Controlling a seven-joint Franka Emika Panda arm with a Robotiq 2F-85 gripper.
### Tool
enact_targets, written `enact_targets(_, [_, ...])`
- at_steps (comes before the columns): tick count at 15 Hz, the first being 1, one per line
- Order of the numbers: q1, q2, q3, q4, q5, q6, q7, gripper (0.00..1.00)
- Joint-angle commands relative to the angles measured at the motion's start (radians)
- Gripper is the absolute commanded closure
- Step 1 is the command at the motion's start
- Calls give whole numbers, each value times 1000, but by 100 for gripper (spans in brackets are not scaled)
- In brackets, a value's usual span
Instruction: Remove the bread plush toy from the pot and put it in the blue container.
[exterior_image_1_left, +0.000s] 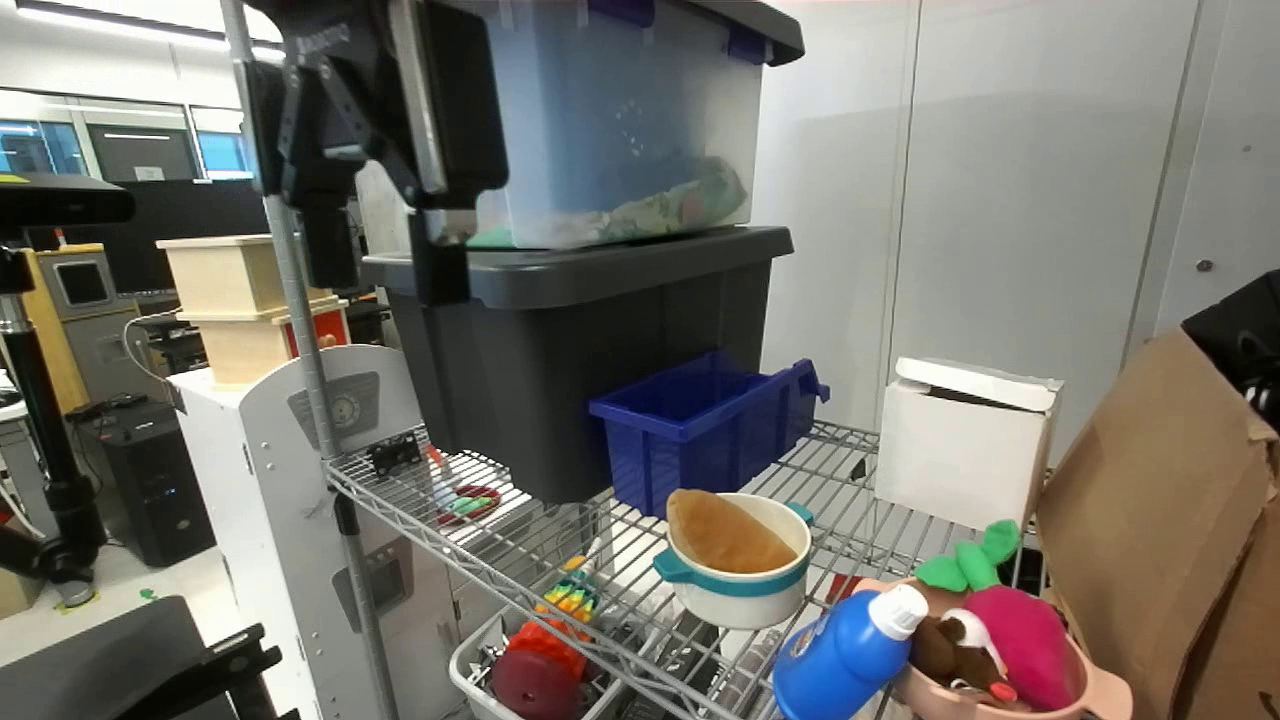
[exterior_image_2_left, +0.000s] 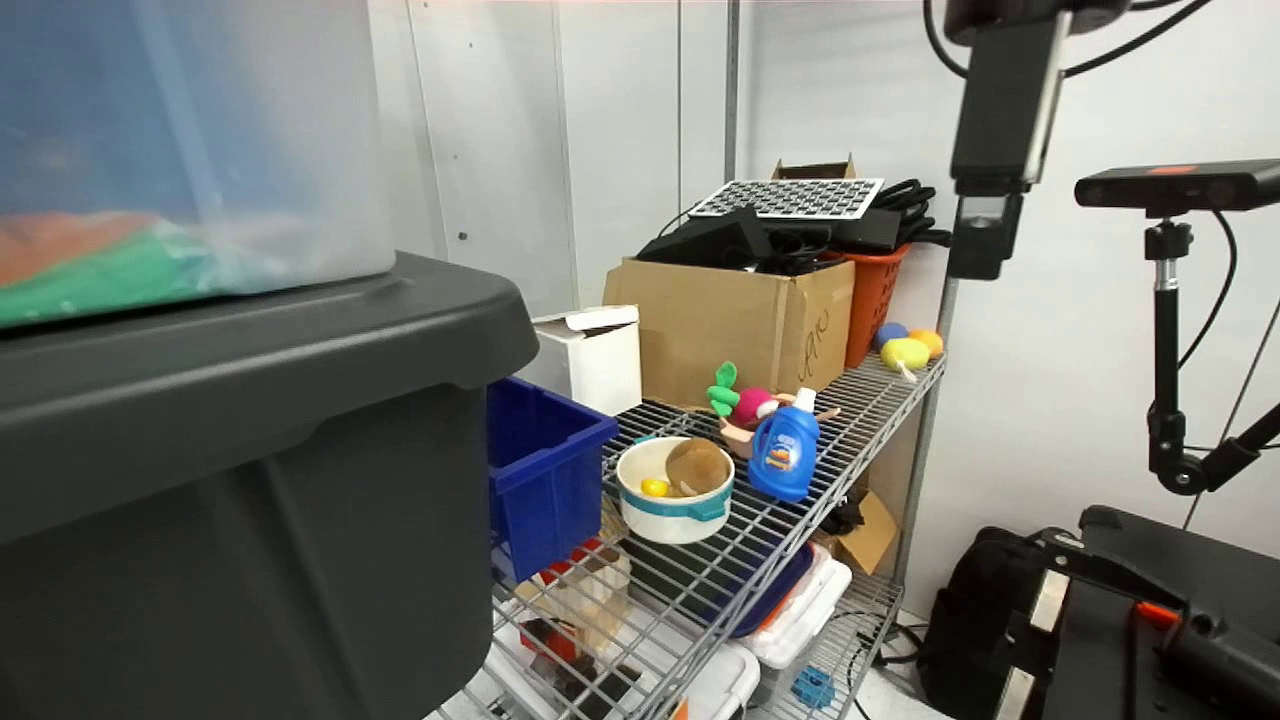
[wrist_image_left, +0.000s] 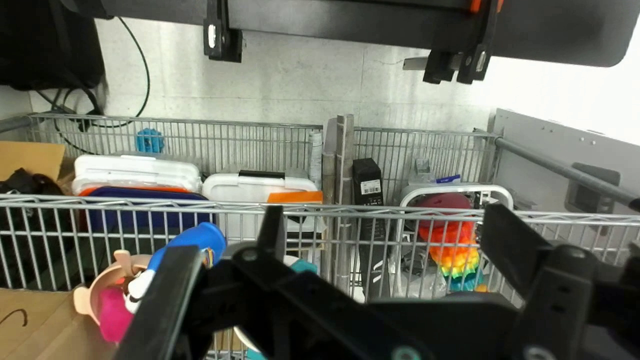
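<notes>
While my pincer (exterior_image_1_left: 385, 255) hangs with jaws wide apart, the bread plush toy (exterior_image_1_left: 728, 538) sits tilted in the pot (exterior_image_1_left: 742, 607).
Its soft golden-brown curve rises above the round, teal-banded wall; nearby, the blue container (exterior_image_1_left: 652, 465), open-topped rectangular plastic, stands on the wire shelf (exterior_image_1_left: 845, 515).

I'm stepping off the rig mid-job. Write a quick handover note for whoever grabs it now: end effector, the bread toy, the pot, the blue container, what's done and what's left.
End effector: open, holding nothing, raised well clear of the pot.
Bread plush toy: in the pot, one end poking above the rim. A small yellow item is in there too, seen in an exterior view.
Blue container: open-topped, beside the dark grey tote, close to the pot.
Done: neither the removal nor the placing.
Left: grasp the toy, lift it out, put it in the blue container.
</notes>
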Motion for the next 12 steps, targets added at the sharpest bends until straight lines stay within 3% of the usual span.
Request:
enact_targets(1, [-17, 155, -18, 131, -17, 18, -50, 0])
enact_targets(12, [-55, 498, -5, 375, -41, 101, -110, 0])
